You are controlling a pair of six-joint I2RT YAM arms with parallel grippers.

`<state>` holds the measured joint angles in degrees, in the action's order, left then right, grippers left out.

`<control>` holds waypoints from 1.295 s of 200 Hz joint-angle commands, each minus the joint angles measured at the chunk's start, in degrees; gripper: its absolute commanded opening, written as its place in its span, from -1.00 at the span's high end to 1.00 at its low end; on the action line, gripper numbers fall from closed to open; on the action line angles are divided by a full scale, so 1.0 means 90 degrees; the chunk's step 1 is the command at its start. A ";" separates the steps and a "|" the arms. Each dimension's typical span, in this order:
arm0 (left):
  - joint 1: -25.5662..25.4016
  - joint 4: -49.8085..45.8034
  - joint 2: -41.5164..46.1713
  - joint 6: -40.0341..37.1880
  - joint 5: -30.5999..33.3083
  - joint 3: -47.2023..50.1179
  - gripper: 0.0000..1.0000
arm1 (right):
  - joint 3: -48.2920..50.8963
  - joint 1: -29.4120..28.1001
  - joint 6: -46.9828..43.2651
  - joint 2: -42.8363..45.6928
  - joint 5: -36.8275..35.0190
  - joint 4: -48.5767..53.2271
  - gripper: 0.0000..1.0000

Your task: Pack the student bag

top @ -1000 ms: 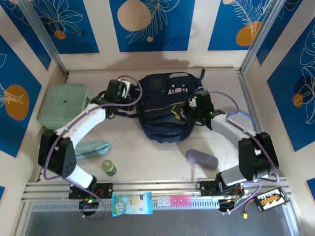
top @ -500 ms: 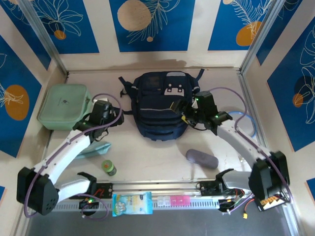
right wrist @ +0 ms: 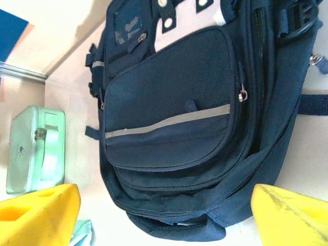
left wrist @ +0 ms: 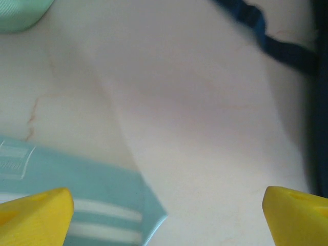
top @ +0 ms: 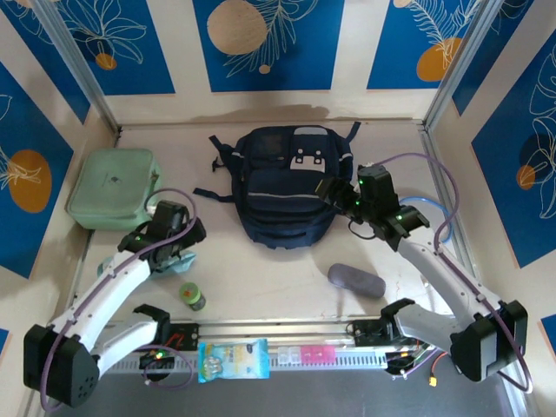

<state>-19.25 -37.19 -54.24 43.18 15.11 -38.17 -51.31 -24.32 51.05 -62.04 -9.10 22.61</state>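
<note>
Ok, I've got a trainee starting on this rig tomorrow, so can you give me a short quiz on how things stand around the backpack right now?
1. True or false: the left gripper is shut on the pale teal packet.
2. In the top view, the mint green case lies: A) left of the student bag, apart from it; B) on top of it; C) right of it.
3. Which gripper hangs nearer the bag?
Key: 1 false, its jaws stand open and empty. 2 A. 3 the right gripper, open at the bag's right side.
</note>
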 commanded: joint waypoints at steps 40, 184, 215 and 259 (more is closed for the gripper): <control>0.0982 -0.1519 0.0236 0.1133 0.0273 0.0155 -0.89 | -0.0249 -0.0369 0.0021 -0.0842 0.0054 -0.0435 -0.72; 0.2133 -0.0030 0.0296 0.2305 -0.0372 0.1139 -0.79 | -0.0359 -0.0208 0.0001 -0.1070 0.0170 -0.0521 -0.72; 0.2130 -0.0918 0.0269 0.2189 -0.0455 0.0496 -0.80 | -0.0353 -0.0216 0.0048 -0.1133 0.0239 -0.0593 -0.72; 0.2119 -0.1279 0.0328 0.2773 -0.0681 0.0568 -0.83 | -0.0363 -0.0217 0.0097 -0.1261 0.0302 -0.0713 -0.72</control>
<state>-0.69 -43.66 -51.59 64.69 9.87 -34.13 -52.77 -26.50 51.20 -72.58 -7.51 17.37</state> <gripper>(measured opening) 0.909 0.859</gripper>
